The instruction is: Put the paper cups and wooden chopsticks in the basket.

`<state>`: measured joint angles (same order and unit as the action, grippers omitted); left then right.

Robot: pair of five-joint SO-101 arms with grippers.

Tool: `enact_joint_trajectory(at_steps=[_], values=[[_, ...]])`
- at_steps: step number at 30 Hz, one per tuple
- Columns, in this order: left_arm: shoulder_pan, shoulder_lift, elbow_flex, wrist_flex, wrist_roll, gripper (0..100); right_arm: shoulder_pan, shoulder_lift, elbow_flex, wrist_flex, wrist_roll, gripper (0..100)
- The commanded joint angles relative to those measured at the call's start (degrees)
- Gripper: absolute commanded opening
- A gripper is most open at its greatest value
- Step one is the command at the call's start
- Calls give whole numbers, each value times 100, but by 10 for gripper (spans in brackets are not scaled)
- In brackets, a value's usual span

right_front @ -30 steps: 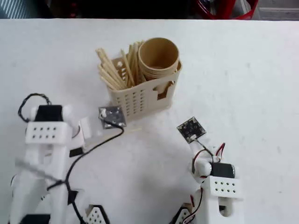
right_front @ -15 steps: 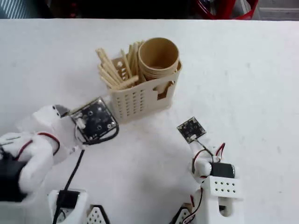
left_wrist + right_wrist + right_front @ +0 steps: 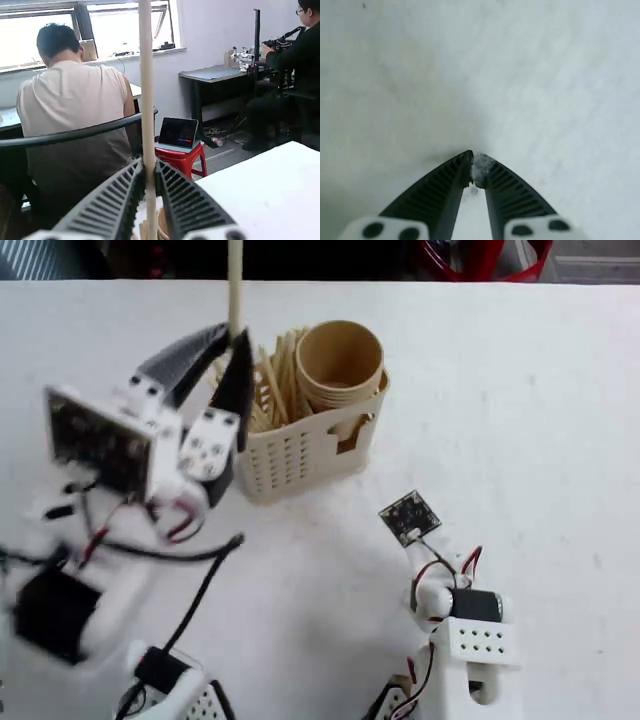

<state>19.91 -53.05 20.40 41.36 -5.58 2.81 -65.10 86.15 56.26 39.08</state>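
Left gripper [image 3: 236, 337] risen, clamping pale wooden chopstick [image 3: 236, 280] upright by cream perforated plastic basket [image 3: 300, 455]. We judge tan paper cups [image 3: 341, 362] stowed; this chopstick remains. Right gripper [image 3: 472, 159] closed, empty.

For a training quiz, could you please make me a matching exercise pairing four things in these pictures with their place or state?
Things:
1. held chopstick
2. paper cups
3. right gripper
4. basket

Places or states:
A. stands on the table
B. shut, over bare table
C. upright, clamped in the left gripper
D. stacked inside the basket

Pairs: 1-C, 2-D, 3-B, 4-A.
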Motion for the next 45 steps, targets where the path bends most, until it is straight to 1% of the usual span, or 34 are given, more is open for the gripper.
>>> enact_joint_trajectory(at_steps=[1,3,5,12,16,19,22,25,30,35,39,41,43,45], values=[[-171,4,1204,-1653,387,21,22,-57,-18,-110,9,17],[-233,127,1609,-2013,422,21,22,-57,-18,-110,9,17],[-277,418,1793,-2154,431,21,22,-57,-18,-110,9,17],[-831,1560,1837,-2655,712,21,22,-57,-18,-127,9,17],[-848,1745,1899,-2620,712,22,22,-57,-18,-127,9,17],[-831,1745,1864,-2286,809,25,13,-57,-18,-127,9,17],[-857,1727,1846,-2031,1275,80,13,-57,-18,-127,9,17],[-857,1719,1846,-1969,1292,128,13,-57,-18,-127,9,17],[-1024,1710,1776,-1881,1292,107,13,-57,-18,-119,9,17],[-1209,1710,1319,-1275,1284,107,22,-57,-18,-119,9,17],[-1358,1710,378,-510,1275,106,84,-66,-62,-127,9,17],[-1437,1622,-185,-26,1275,106,259,-127,-211,-75,-9,17],[-1481,1393,-624,413,1231,106,514,-418,-448,92,-299,17],[-1446,1051,-862,774,835,105,629,-892,-624,338,-659,17]])
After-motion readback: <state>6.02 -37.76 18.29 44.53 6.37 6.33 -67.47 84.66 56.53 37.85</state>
